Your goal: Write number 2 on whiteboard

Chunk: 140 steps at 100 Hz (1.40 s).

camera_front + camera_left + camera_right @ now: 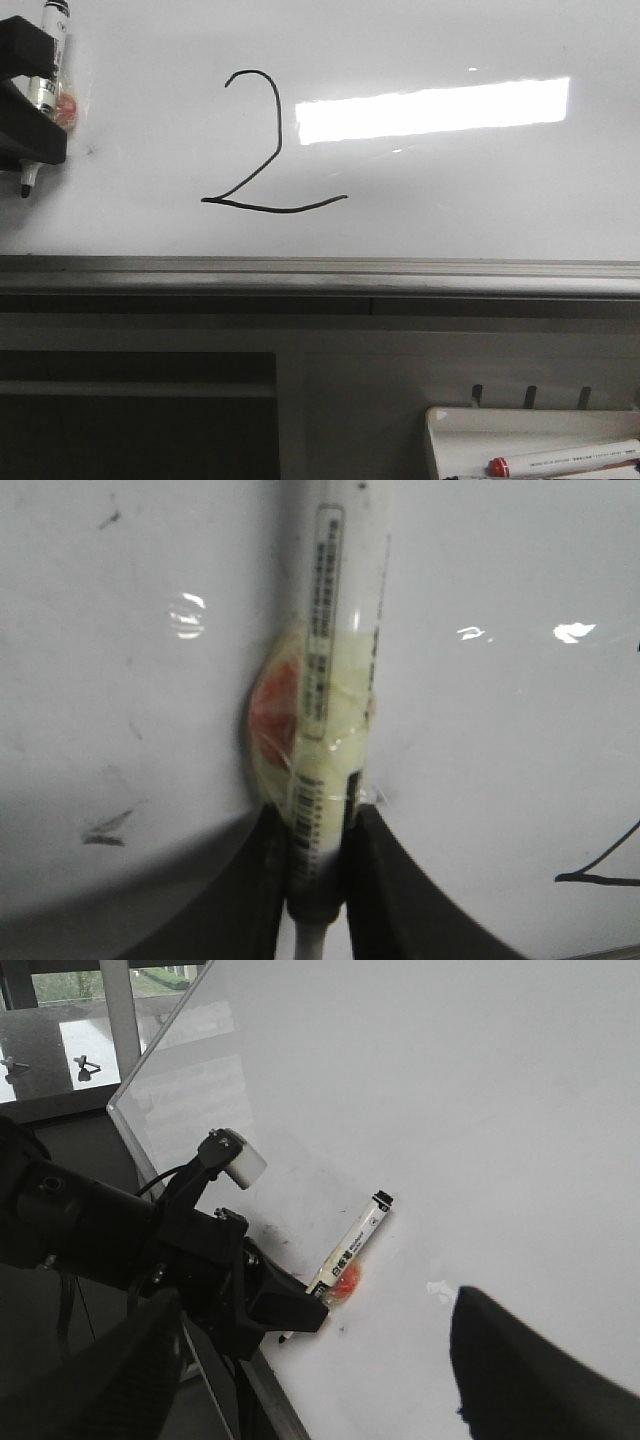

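Note:
The number 2 point(262, 150) stands in thin black line on the whiteboard point(450, 200), left of the middle. Its base end also shows in the left wrist view as the number 2 point(598, 877). My left gripper point(45, 95) is at the board's far left, well away from the 2, shut on a white marker point(52, 25) with its dark tip pointing down. In the left wrist view the left gripper point(318, 815) pinches the marker point(340, 630), which carries a taped orange patch. My right gripper point(318, 1320) is open and holds nothing, facing the whiteboard point(450, 1110).
A grey metal ledge point(320, 272) runs under the board. A small white tray point(450, 430) with a red-capped marker point(565, 458) sits at the lower right. A small grey smudge point(105, 827) marks the board near the left gripper.

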Tool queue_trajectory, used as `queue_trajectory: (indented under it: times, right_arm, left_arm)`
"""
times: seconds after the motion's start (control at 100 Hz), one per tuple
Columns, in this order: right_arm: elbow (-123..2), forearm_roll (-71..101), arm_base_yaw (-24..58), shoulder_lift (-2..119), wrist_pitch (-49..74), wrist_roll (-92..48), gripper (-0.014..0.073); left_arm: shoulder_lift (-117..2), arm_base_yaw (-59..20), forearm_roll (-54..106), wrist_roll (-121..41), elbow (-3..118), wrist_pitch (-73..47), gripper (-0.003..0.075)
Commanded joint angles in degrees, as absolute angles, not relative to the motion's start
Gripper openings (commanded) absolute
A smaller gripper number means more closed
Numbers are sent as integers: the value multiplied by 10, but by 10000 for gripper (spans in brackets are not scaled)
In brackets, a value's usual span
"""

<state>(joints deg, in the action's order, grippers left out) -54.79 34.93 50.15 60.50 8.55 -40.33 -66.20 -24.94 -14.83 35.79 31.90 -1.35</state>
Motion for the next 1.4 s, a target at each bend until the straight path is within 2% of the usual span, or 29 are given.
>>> queue_trajectory:
  times: [0.0, 0.17, 0.46, 0.54, 0.64, 0.69, 0.88, 1.28, 1.33, 1.39]
  right_arm:
    - [-565, 356, 502, 592, 51, -408, 491]
    - [-565, 356, 502, 592, 51, -408, 491]
    - [-565, 356, 502, 592, 51, -408, 491]
    - [-565, 356, 502, 592, 51, -408, 491]
    - [-565, 356, 502, 592, 51, -408, 491]
    - [-565, 356, 502, 592, 51, -408, 491]
    - [-565, 356, 502, 592, 51, -408, 491]
    - [-565, 356, 502, 590, 61, -408, 489]
    - [-565, 356, 502, 586, 78, -408, 459]
    - [-565, 356, 502, 576, 105, -408, 312]
  left_arm:
    - [-655, -253, -140, 366, 338, 19, 140]
    - [-654, -253, -140, 366, 338, 16, 204]
    - [-654, -294, -142, 366, 338, 17, 218]
    - [-654, -294, -146, 366, 338, 29, 278]
    - [-650, -293, -148, 366, 338, 38, 392]
    - [-649, -293, -151, 366, 338, 36, 413]
    - [-626, -293, -168, 366, 338, 9, 409]
    - [-494, -294, -180, 366, 338, -46, 409]
    - [-469, -294, -180, 366, 338, -46, 408]
    - [-435, -295, -180, 366, 338, -46, 378]
